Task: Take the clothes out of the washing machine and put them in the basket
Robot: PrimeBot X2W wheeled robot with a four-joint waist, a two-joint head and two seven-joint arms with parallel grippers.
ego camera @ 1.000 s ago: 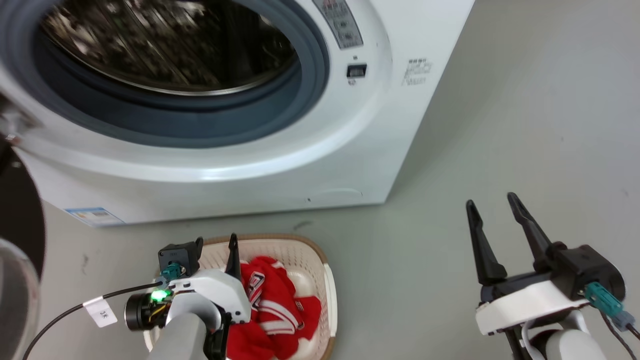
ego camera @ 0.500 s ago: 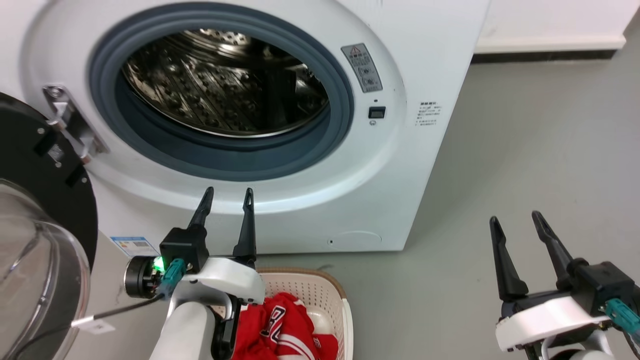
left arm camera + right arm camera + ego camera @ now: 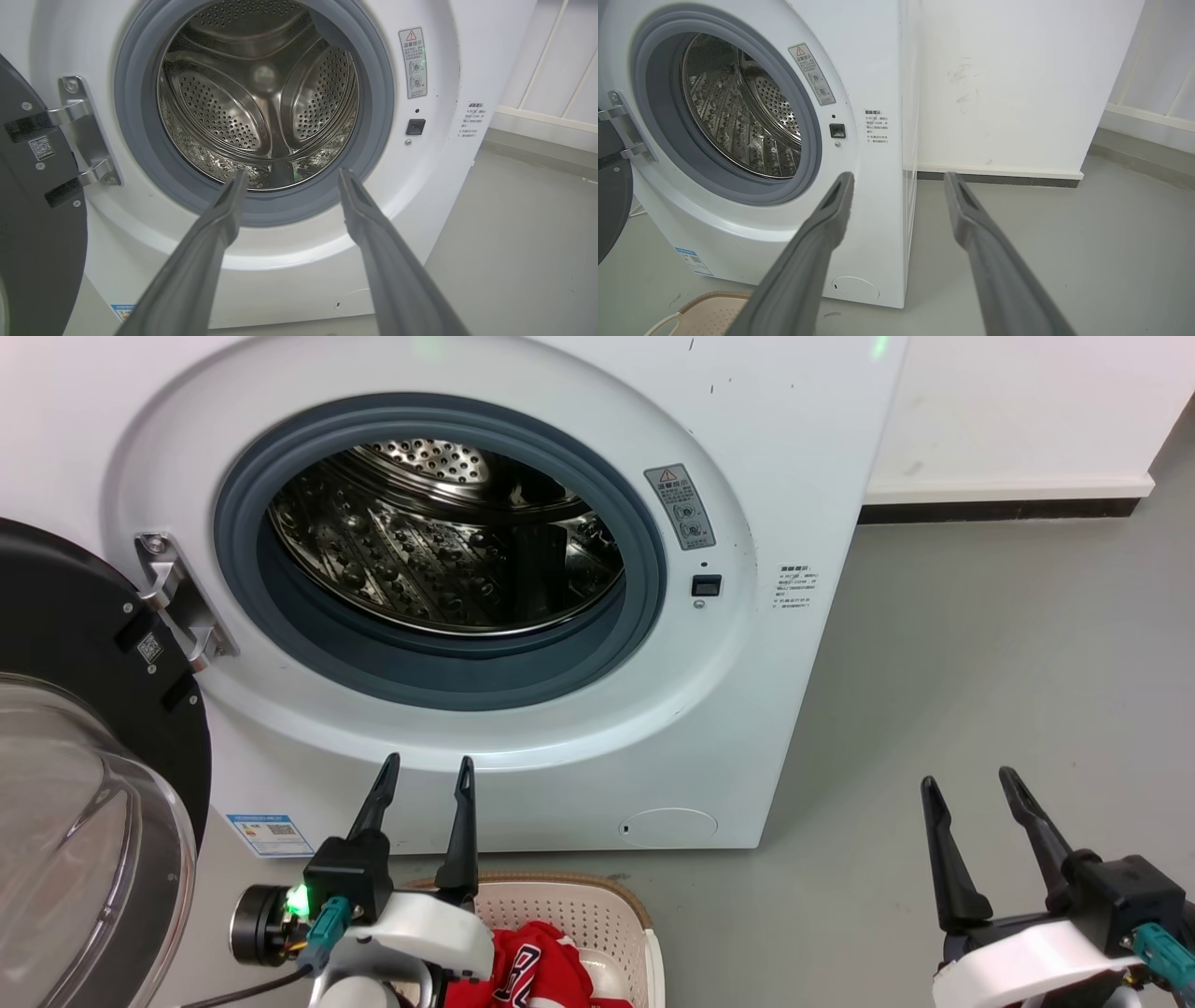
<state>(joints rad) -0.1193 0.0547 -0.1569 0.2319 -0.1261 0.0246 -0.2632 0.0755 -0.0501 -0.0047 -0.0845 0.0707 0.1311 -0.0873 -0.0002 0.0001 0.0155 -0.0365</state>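
The white washing machine (image 3: 766,457) stands with its door (image 3: 84,784) swung open to the left. Its steel drum (image 3: 448,560) shows bare perforated metal, as it does in the left wrist view (image 3: 261,93). Red clothes (image 3: 537,971) with white lettering lie in the cream basket (image 3: 597,915) on the floor below the machine's front. My left gripper (image 3: 428,763) hovers just above the basket's back rim, open and holding nothing, fingers pointing at the drum opening (image 3: 292,172). My right gripper (image 3: 967,778) is open and holding nothing over the floor right of the machine (image 3: 899,175).
The grey rubber seal (image 3: 644,616) rings the opening, and a metal hinge (image 3: 177,597) sticks out at its left. Grey floor (image 3: 980,663) stretches right of the machine to a white wall (image 3: 1017,93). A corner of the basket (image 3: 710,312) shows in the right wrist view.
The head camera has tilted up, bringing more of the machine into view. My left gripper has lifted from low over the left part of the basket to above its rim, fingers apart.
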